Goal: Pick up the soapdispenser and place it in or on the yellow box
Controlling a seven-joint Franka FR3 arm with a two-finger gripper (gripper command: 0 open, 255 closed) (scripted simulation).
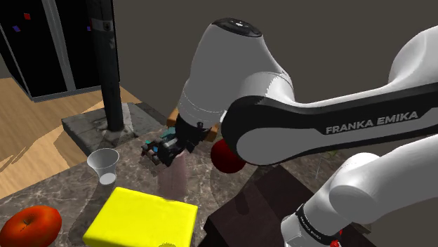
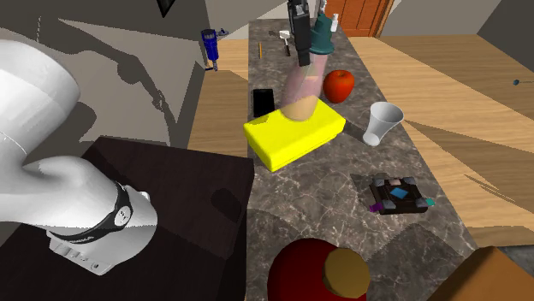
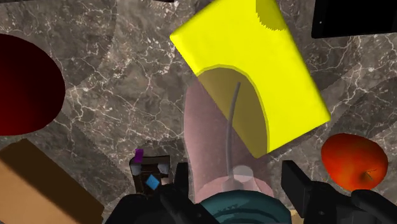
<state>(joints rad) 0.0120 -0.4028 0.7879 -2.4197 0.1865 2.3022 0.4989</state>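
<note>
The wrist view looks down along the soap dispenser (image 3: 222, 140) and shows a thin tube inside it, which the other views do not show. The second exterior view shows a black flat thing (image 2: 263, 101) lying just beside the yellow box (image 2: 295, 132). The shoulder view shows the words "FRANKA EMIKA" on the arm (image 1: 372, 123).

The soap dispenser is a see-through pink bottle with a teal top. The pincer (image 3: 235, 173) is closed on it near the top, with one black finger on each side, and holds it up. The bottom of the bottle is over one end of the yellow box, and I cannot tell if it touches. A red apple (image 2: 339, 85) and a white cup (image 2: 382, 124) stand on the dark marbled surface (image 2: 342, 214) near the box, on the second exterior view's right
</note>
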